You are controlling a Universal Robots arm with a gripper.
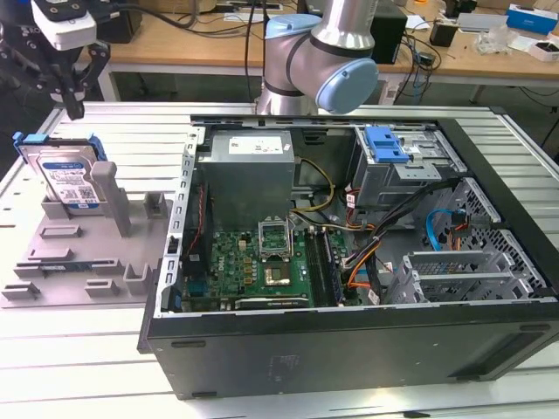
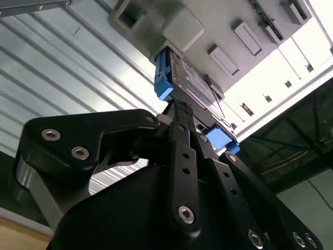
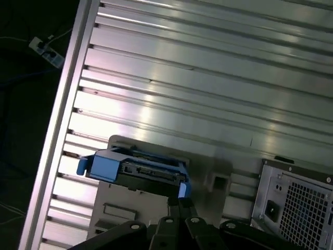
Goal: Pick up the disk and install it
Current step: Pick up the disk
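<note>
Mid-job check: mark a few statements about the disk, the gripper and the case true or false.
1. The disk stands in the grey fixture at the exterior view's left, outside the computer case. True.
2. The gripper holds the disk. False: it hangs above the disk, apart from it.
3. The computer case is open, with the motherboard showing. True.
4. The blue latch lies on the grey fixture. False: it sits on the drive bay inside the computer case.
</note>
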